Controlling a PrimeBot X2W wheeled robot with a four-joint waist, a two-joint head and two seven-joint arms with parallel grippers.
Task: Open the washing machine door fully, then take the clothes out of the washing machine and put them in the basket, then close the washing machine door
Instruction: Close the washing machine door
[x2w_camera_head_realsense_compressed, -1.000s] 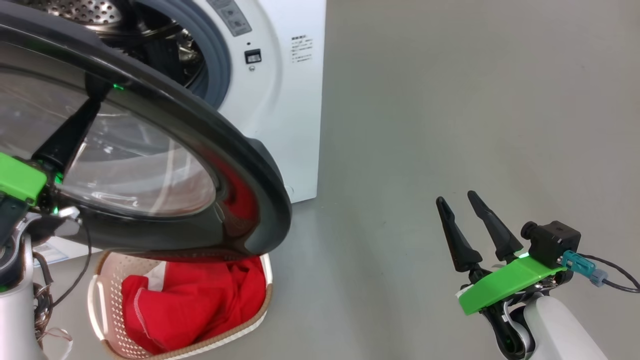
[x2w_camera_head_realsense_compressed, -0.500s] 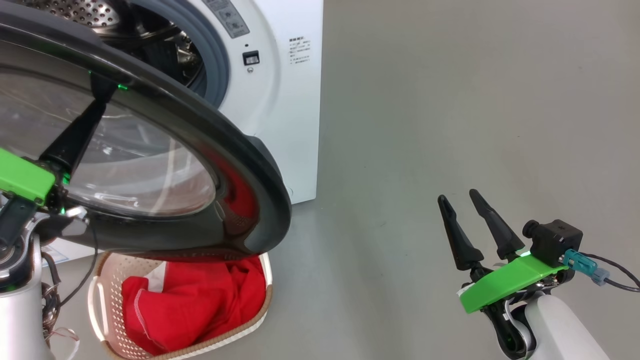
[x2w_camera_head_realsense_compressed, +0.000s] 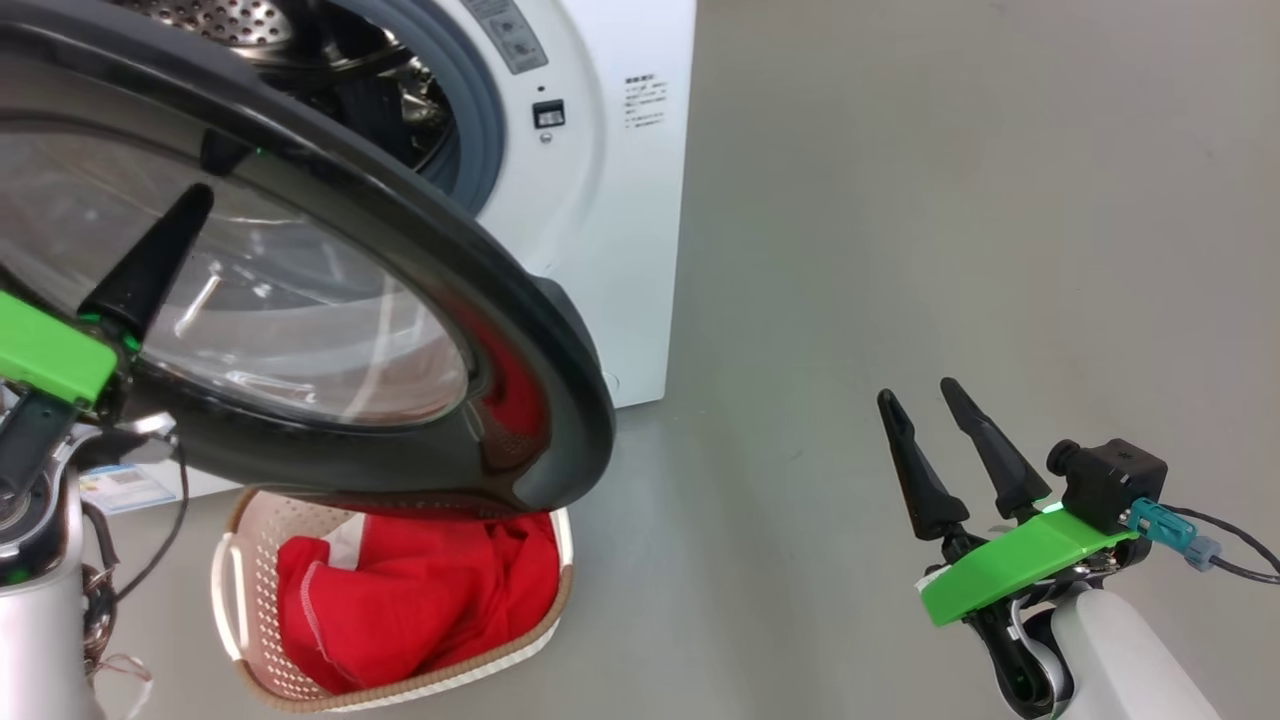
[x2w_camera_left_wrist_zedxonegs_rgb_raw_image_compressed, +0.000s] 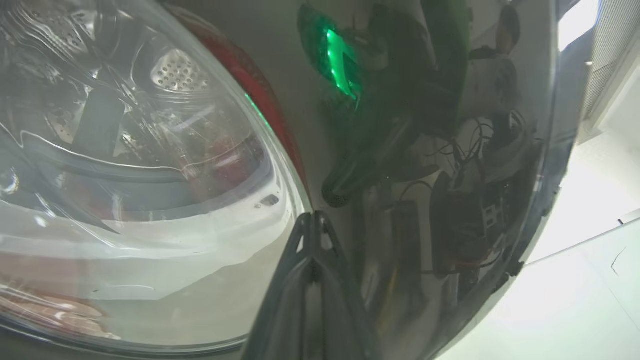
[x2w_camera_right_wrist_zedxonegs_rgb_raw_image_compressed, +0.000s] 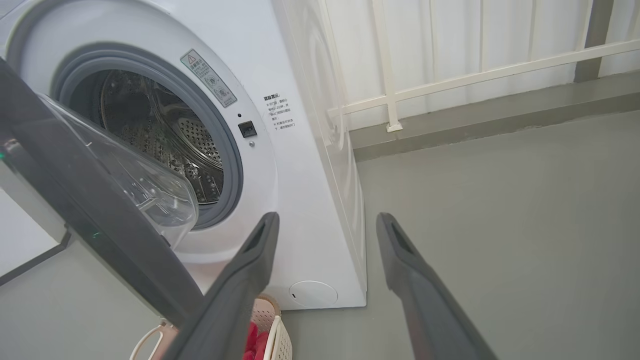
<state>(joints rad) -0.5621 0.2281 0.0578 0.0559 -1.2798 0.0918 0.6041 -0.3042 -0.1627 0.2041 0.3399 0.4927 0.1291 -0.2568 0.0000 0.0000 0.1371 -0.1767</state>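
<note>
step in hand: judged to be the closing of the washing machine door (x2w_camera_head_realsense_compressed: 545, 335); the clothes (x2w_camera_head_realsense_compressed: 420, 600) are already seen in the basket (x2w_camera_head_realsense_compressed: 250, 620), and no red fabric is made out in the drum (x2w_camera_right_wrist_zedxonegs_rgb_raw_image_compressed: 150, 130).
washing machine door: stood part open, swung out from the front of the washing machine (x2w_camera_head_realsense_compressed: 610, 250), with its lower rim hung above the basket.
clothes: piled in the basket, which is set on the floor (x2w_camera_head_realsense_compressed: 900, 250) just in front of the washing machine, under the door.
left gripper (x2w_camera_left_wrist_zedxonegs_rgb_raw_image_compressed: 314, 222): jaws pressed together, nothing clamped; the tips are laid at the door's glossy outer face beside the glass bowl (x2w_camera_head_realsense_compressed: 300, 320); whether contact is made cannot be told.
right gripper (x2w_camera_head_realsense_compressed: 918, 393): jaws spread apart, empty, held well off to the right of the washing machine.
risk, slip: the closed tips could be skidded across the glossy face if the push is given at a slant, and the door left ajar.
risk, snag: the heaped fabric could be brushed or dragged by the lower rim, since the pile is raised close under it.
risk, latch: the door would be left unlatched by a push ended early.
</note>
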